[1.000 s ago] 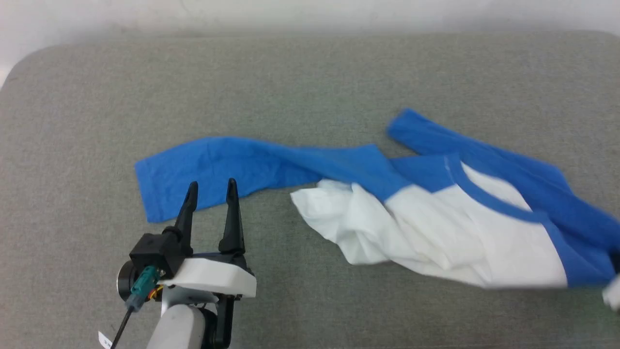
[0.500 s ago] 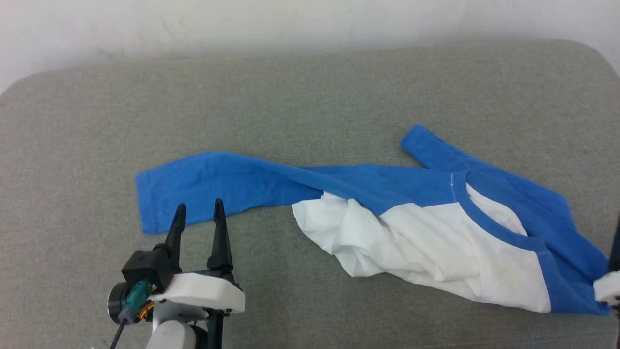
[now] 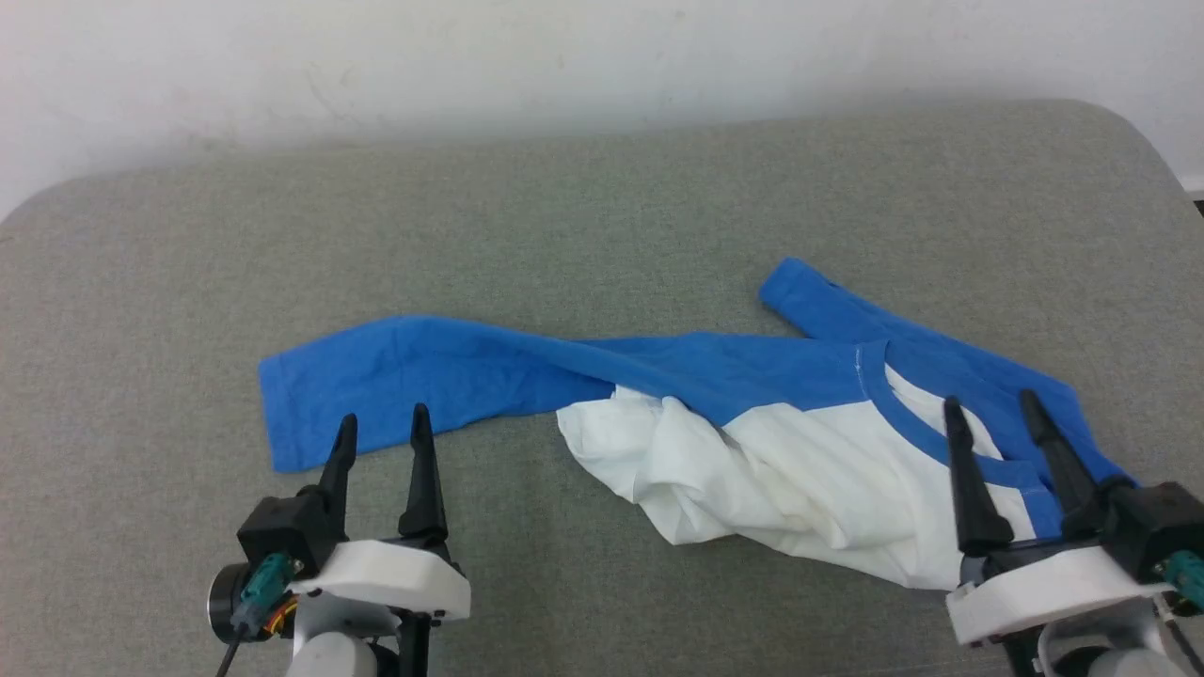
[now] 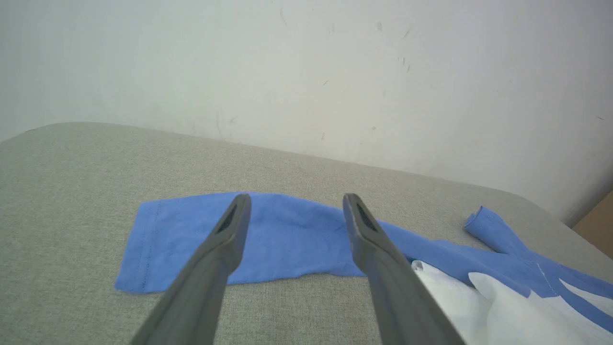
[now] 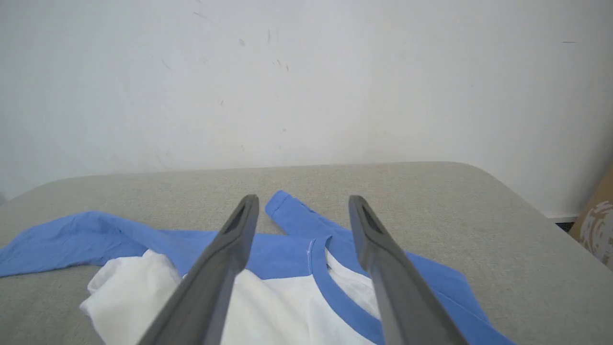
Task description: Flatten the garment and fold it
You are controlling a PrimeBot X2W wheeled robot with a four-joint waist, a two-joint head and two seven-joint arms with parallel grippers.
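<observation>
The garment [image 3: 800, 461] lies on the counter [image 3: 602, 235], right of centre, one sleeve [image 3: 423, 376] stretched left, the other reaching toward the wall [image 3: 564, 66] behind. The left end effector [image 3: 383, 414] is just before the left cuff, and the right end effector [image 3: 990, 399] is at the garment's right end

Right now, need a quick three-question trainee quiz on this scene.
1. True or false: the right claw is clamped on the shirt.
2. The stretched-out blue sleeve ends in front of which claw? A) left B) right C) neither
3. Which part of the shirt is bunched up?
Key: 1. False; the right claw is open and holds nothing. 2. A, the left claw. 3. The white body.
</observation>
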